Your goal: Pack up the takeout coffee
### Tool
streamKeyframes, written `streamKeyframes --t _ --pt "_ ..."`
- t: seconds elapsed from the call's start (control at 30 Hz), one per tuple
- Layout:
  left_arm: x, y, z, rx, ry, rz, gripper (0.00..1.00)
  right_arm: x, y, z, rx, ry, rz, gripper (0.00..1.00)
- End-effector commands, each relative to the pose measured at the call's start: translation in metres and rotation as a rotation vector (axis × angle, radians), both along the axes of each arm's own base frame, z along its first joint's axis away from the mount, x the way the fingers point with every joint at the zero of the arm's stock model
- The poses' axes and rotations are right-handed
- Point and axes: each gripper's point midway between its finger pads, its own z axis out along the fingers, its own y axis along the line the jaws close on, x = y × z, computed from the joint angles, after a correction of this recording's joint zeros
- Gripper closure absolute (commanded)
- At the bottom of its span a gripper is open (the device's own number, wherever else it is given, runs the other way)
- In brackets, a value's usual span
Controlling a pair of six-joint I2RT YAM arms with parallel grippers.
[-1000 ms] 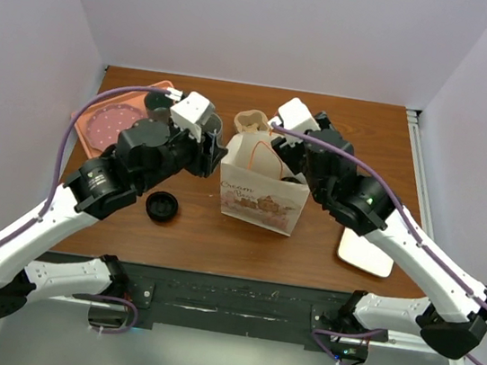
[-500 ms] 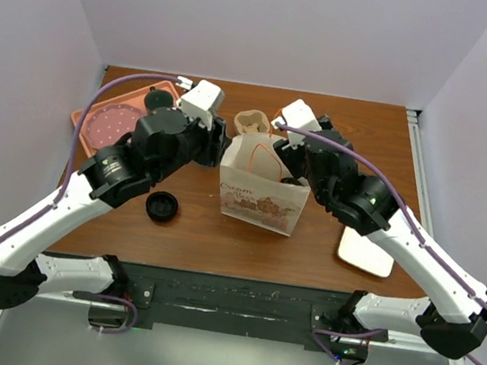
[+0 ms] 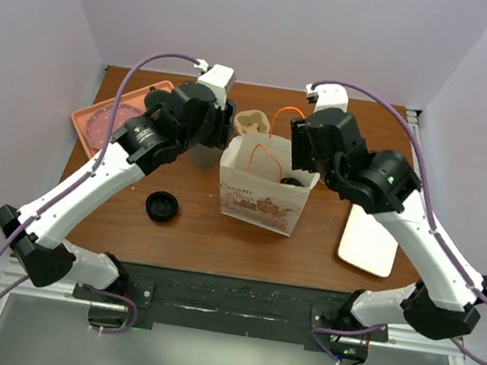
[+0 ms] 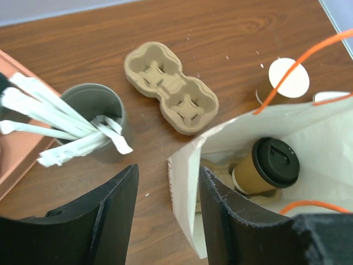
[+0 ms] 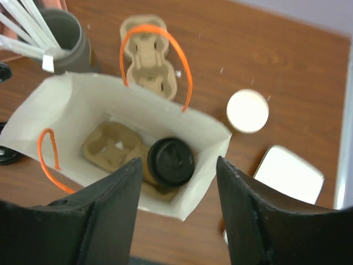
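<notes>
Wood table (image 5: 248,44), takeout coffee (image 5: 168,163) in lettered bag (image 5: 138,110)

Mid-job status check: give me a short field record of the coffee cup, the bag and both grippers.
Bag: white paper bag with orange handles, upright, mouth open
Carrier: brown cardboard cup carrier, in the bag, one hole vacant
Coffee: tan paper cup with black lid, in the bag, in the carrier's other hole
Left gripper: open, empty, over the bag's edge
Right gripper: open, empty, over the bag's mouth
</notes>
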Motion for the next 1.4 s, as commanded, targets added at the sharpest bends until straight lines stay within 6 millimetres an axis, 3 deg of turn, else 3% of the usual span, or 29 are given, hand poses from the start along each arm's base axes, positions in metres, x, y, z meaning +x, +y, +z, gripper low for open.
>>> streamKeyframes --t 0.0,0.3,0.43,0.63,0.7,0.9,0.93,0.97,1.07,1.17,1.33,1.37 --pt "-0.003 -0.018 0.008 -0.051 0.026 -0.081 0.48 -0.007 -0.014 -0.034 0.081 0.209 -0.132 0.44" --pt "-0.003 -0.027 -0.021 -0.018 0.108 -0.115 0.49 0.024 -0.068 -0.062 0.147 0.371 -0.247 0.50" --pt "-0.008 -0.035 -0.026 -0.041 0.133 -0.153 0.72 0.030 -0.066 -0.071 0.164 0.394 -0.211 0.58" --pt "-0.029 -0.042 -0.031 -0.108 0.187 -0.219 0.92 0.021 -0.050 -0.097 0.186 0.472 -0.131 0.63" --pt "-0.041 -0.044 -0.026 -0.162 0.209 -0.237 1.00 0.018 -0.051 -0.095 0.198 0.459 -0.125 0.62" --pt "-0.075 -0.050 -0.032 -0.330 0.262 -0.291 1.00 0.015 -0.053 -0.102 0.172 0.472 -0.118 0.59" --pt "-0.078 -0.049 -0.039 -0.332 0.269 -0.289 1.00 0.016 -0.054 -0.103 0.169 0.471 -0.115 0.65" --pt "-0.080 -0.047 -0.032 -0.347 0.247 -0.294 1.00 0.016 -0.052 -0.104 0.167 0.474 -0.104 0.69" --pt "-0.078 -0.043 -0.019 -0.349 0.199 -0.288 0.98 0.022 -0.050 -0.107 0.128 0.448 -0.047 0.80" --pt "-0.067 -0.033 -0.004 -0.323 0.145 -0.227 0.89 0.023 -0.047 -0.110 0.104 0.429 0.020 0.92" --pt "-0.053 -0.019 0.033 -0.303 0.037 -0.161 0.72 0.015 -0.046 -0.114 0.078 0.406 0.101 1.00" --pt "-0.047 -0.011 0.027 -0.263 0.045 -0.105 0.71 0.016 -0.046 -0.110 0.075 0.375 0.124 1.00"
